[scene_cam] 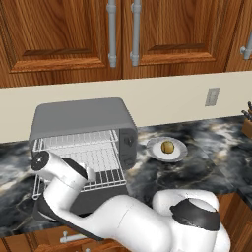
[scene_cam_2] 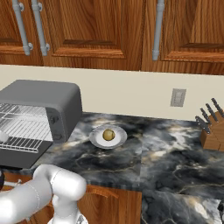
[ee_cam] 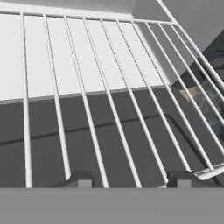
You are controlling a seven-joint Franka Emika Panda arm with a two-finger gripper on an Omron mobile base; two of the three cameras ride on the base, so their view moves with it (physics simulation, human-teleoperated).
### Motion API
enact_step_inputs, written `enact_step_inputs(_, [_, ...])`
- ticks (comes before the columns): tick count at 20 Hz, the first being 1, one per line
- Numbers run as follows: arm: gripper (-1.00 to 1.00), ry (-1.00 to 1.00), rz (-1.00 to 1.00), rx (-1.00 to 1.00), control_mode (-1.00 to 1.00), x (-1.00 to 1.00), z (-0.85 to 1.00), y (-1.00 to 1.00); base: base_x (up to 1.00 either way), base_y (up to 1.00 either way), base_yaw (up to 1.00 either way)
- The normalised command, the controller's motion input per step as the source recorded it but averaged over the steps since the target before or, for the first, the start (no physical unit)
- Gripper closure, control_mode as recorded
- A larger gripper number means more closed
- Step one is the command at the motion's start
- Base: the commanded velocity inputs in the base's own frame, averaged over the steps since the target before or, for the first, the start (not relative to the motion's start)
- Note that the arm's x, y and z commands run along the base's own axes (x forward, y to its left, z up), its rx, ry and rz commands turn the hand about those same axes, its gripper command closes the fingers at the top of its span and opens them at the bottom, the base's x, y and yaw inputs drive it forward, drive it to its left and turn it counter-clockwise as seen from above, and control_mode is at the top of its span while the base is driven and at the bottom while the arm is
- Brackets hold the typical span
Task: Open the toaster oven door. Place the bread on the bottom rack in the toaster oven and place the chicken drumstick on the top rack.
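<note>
Now, gripper (ee_cam: 129, 180): I see its tips apart, over the bottom rack (ee_cam: 100, 100).
bread (scene_cam: 167, 146): at my 2 o'clock, on its plate (scene_cam: 180, 155).

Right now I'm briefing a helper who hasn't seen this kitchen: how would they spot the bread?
Find the grey toaster oven on the dark marbled counter, its door folded down. Just to its right sits a small grey plate. The bread is the round yellowish-brown roll lying alone on that plate.
</note>
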Motion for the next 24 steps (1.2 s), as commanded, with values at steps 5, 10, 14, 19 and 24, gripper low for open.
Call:
enact_step_inputs(5, [-1.0,0.09,0.0,-0.01,-1.0,-0.57,-0.59,0.0,0.0,0.0,0.0])
enact_step_inputs(10, [-1.0,0.07,0.0,0.0,-1.0,-0.49,-0.51,0.0,0.0,0.0,0.0])
enact_step_inputs(14, [-1.0,0.05,0.0,0.0,-1.0,-0.39,-0.3,0.0,0.0,0.0,0.0])
enact_step_inputs(19, [-1.0,-0.1,0.0,0.0,-1.0,-0.3,0.6,-0.03,0.0,0.0,0.0])
enact_step_inputs(24, [-1.0,-0.07,0.0,0.0,-1.0,-0.3,0.68,-0.08,0.0,0.0,0.0])
